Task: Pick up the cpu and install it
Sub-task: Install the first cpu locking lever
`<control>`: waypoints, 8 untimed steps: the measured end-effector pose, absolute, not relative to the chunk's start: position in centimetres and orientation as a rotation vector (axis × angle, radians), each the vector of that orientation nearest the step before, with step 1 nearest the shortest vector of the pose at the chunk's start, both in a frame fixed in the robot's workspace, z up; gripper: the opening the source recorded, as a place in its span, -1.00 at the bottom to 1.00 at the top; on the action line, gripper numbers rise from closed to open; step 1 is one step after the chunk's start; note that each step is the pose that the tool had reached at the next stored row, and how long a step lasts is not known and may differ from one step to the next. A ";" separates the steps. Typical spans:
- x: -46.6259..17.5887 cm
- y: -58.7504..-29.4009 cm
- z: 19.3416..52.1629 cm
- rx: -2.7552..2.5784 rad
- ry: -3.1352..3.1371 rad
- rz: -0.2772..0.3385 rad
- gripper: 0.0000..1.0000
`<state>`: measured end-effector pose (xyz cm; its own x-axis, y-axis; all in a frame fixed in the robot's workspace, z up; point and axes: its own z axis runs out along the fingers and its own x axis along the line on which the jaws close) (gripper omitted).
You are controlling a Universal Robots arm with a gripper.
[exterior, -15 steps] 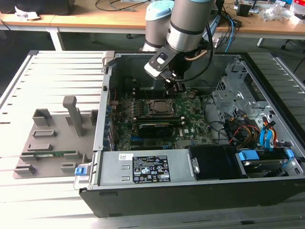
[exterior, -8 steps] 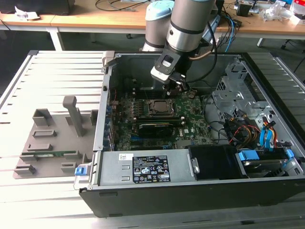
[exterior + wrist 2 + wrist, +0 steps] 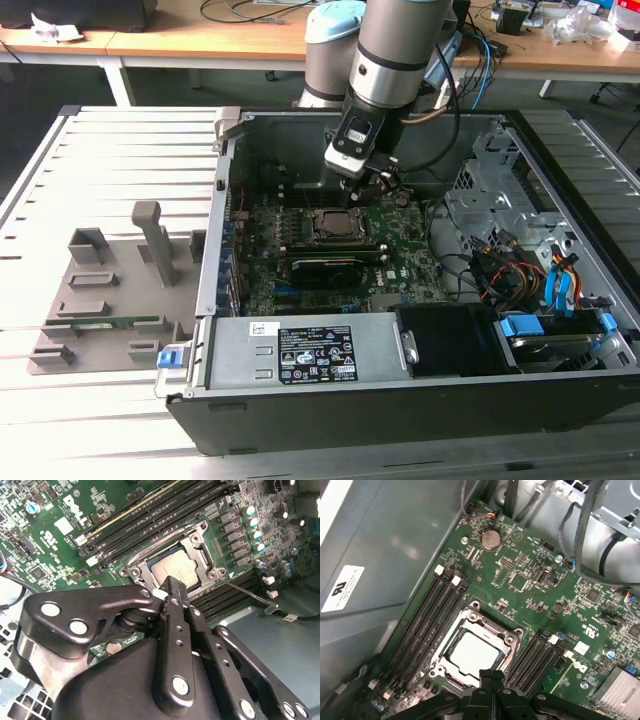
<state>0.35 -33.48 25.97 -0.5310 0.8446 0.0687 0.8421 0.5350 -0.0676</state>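
The cpu lies flat in the dark socket frame on the green motherboard, its silver top showing in both wrist views. The socket's metal bracket frames the chip, and a thin lever lies beside it. My gripper hangs just above the socket, toward the exterior view's right of the chip. Its black fingers are shut together with nothing between them, and their tip sits over the socket's edge.
Black memory slots flank the socket on both sides. The open computer case holds a power supply, a drive cage and loose cables. A grey fixture holding a green memory stick lies at the exterior view's left.
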 end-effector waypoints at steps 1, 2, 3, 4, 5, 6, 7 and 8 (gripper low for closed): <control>0.3 -33.5 26.0 -1.455 -2.679 0.041 -0.79; 0.3 -33.5 26.0 -1.438 -2.688 0.041 -0.79; 0.3 -33.5 26.0 -1.407 -2.705 0.043 -0.79; 0.3 -33.5 26.0 -1.389 -2.714 0.044 -0.79; 0.3 -33.5 26.0 -1.369 -2.725 0.045 -0.79; 0.3 -33.5 26.0 -1.342 -2.739 0.046 -0.79; 0.3 -33.5 26.0 -1.316 -2.752 0.048 -0.79; 0.3 -33.5 26.0 -1.291 -2.764 0.049 -0.79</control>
